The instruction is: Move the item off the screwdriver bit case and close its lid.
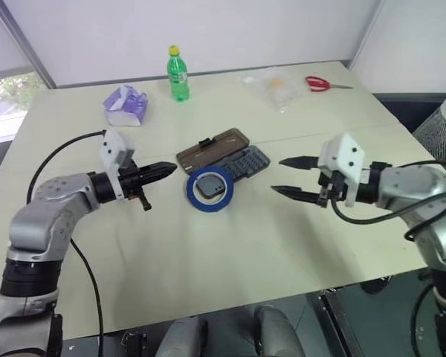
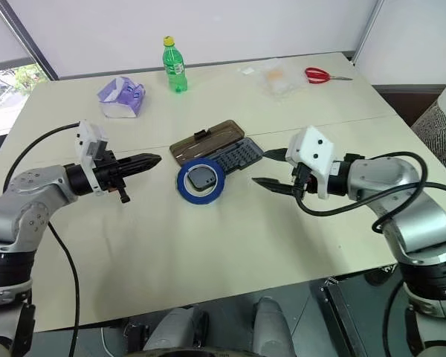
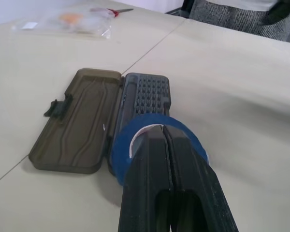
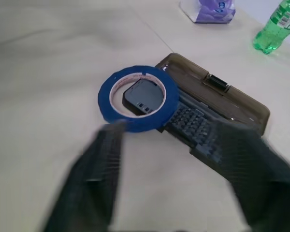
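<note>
While no label can be read, you have a green bottle (image 1: pixel 178 74) with a yellow cap standing at the table's (image 1: pixel 208 268) far side. Your tape (image 1: pixel 210 190) lies on the near end of the open case (image 1: pixel 247 161), whose tray holds rows of bits, with the lid (image 1: pixel 212 146) flat beside it. Your left gripper (image 1: pixel 166 170) is pressed together left of the tape, and your right gripper (image 1: pixel 287 176) seems spread apart, empty.

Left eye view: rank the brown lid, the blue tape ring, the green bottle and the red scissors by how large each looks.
1. brown lid, largest.
2. blue tape ring, slightly smaller, though it lies nearer the camera, so the gap is unsure.
3. green bottle.
4. red scissors, smallest; both sit far back, which shrinks them.
</note>
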Controlling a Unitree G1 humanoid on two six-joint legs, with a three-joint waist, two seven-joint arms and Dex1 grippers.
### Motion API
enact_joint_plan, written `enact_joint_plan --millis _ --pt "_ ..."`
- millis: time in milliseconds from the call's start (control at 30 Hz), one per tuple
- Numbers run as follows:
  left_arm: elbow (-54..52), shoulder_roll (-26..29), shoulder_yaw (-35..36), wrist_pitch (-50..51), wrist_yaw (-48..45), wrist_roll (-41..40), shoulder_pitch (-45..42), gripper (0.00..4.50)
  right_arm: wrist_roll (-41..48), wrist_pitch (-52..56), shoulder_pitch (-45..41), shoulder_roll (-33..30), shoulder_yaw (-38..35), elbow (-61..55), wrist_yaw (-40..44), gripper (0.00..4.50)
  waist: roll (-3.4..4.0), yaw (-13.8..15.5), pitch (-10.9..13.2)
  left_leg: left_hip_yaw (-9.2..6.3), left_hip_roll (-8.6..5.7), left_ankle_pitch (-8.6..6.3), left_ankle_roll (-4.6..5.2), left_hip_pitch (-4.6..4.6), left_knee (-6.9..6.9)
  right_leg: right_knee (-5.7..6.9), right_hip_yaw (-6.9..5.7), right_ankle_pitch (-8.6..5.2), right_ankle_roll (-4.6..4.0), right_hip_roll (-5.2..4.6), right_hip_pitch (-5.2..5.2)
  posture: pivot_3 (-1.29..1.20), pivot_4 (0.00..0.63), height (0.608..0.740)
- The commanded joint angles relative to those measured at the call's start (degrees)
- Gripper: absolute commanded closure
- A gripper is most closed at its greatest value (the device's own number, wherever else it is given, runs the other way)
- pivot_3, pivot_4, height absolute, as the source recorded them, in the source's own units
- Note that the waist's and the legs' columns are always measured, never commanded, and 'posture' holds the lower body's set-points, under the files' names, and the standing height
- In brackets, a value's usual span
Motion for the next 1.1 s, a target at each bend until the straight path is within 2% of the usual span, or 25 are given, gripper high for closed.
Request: enact_joint_plan --millis 33,200,367,600,1100 --pt "-1.81 -0.72 -0.36 -0.49 1.39 0.69 -1.07 4.50 -1.32 3.01 -2.36 3.81 1.78 0.89 -5.45 0.02 0.00 -0.01 0.00 0.00 0.00 0.00 0.00 -0.01 0.00 0.01 0.01 0.00 0.00 0.00 -0.03 0.00 0.150 0.740" --pt "-2.48 -2.55 -0.88 -0.78 3.52 1.59 -0.06 4.50 2.40 18.68 -3.85 15.22 3.53 2.40 -15.39 0.02 0.00 -0.05 0.00 -0.01 0.00 0.02 -0.04 -0.11 0.00 0.08 0.02 0.00 -0.01 -0.01 -0.16 0.00 0.150 0.740" --pt "-2.51 -2.87 -0.68 -0.89 4.48 2.02 0.43 4.50 3.73 29.09 -5.82 25.67 2.09 6.17 -23.86 0.02 0.01 -0.34 -0.01 -0.04 -0.01 0.06 -0.11 -0.38 0.07 0.15 0.02 0.01 -0.01 -0.02 -0.44 0.00 0.150 0.740" --pt "-2.86 -2.08 -0.12 -1.03 4.72 2.39 1.29 4.50 4.15 33.63 -7.97 30.85 2.64 9.61 -27.17 0.02 0.02 -1.01 -0.01 -0.11 -0.05 0.08 -0.14 -0.64 0.12 0.17 -0.04 0.02 -0.02 -0.02 -0.65 0.00 0.150 0.740" --pt "-3.75 -1.45 0.68 -1.88 4.87 3.18 3.53 4.50 -0.47 28.89 -12.50 36.29 5.26 22.42 -28.93 0.02 0.05 -1.77 -0.03 -0.13 -0.05 0.08 -0.14 -0.65 0.09 0.22 -0.07 0.02 -0.02 -0.01 -0.69 0.00 0.150 0.740"
